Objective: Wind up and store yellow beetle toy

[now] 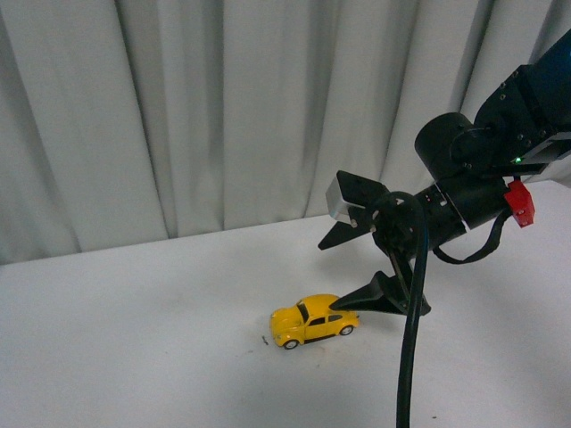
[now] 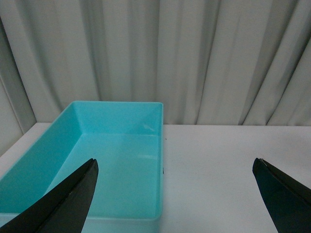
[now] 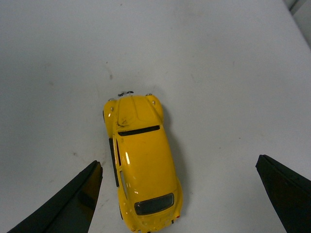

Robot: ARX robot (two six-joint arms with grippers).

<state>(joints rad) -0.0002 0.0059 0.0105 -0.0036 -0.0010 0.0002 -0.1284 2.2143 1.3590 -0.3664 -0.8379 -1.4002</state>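
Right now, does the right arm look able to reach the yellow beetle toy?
Probably yes. The right gripper hangs open right beside the yellow beetle toy on the white table, and its wrist view shows the toy between the spread fingers with nothing in the way.

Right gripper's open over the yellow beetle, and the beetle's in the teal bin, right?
Not quite. The right gripper is open over the beetle, but the beetle sits on the table, as the front view shows; the left wrist view shows the teal bin empty.
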